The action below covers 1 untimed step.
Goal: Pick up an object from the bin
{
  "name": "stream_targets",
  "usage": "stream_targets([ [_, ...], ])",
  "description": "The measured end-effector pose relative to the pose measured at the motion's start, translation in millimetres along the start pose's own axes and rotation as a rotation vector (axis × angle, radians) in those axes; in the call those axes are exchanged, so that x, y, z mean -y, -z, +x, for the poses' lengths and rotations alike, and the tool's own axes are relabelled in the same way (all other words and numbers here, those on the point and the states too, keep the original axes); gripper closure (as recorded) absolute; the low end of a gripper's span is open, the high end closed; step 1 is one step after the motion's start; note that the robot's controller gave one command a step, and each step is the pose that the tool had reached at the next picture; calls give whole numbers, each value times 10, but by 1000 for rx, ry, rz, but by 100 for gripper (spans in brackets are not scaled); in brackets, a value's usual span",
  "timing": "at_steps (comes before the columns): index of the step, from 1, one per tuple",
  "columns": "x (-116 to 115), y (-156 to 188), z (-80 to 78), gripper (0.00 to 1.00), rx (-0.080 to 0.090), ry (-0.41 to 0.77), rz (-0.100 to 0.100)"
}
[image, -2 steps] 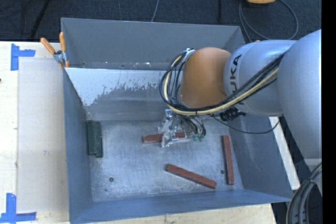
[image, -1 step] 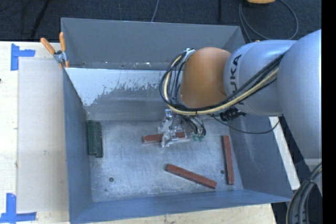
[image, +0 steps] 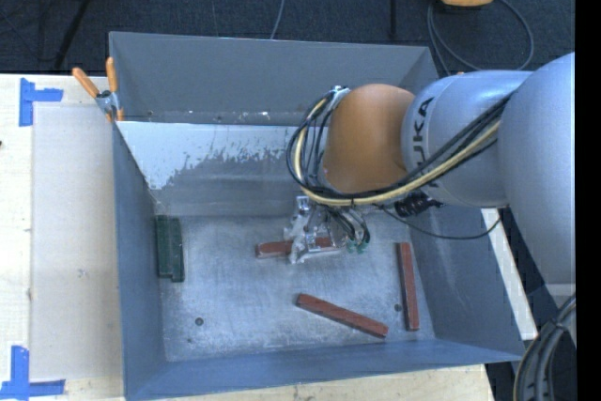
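One brown stick, middle of bin, lies under gripper (clamped or not, cannot tell); dark green block left.

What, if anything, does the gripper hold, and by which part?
Cannot be told; the gripper is down at the middle of a red-brown stick, mid-bin.
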<state>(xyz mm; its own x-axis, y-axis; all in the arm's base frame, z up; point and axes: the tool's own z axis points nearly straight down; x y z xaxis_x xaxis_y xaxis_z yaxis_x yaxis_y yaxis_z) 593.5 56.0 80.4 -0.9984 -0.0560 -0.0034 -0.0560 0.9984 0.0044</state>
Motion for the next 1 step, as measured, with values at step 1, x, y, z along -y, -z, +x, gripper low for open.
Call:
stream_targets([
  [1, 10, 160, 22, 100, -8, 0, 3],
])
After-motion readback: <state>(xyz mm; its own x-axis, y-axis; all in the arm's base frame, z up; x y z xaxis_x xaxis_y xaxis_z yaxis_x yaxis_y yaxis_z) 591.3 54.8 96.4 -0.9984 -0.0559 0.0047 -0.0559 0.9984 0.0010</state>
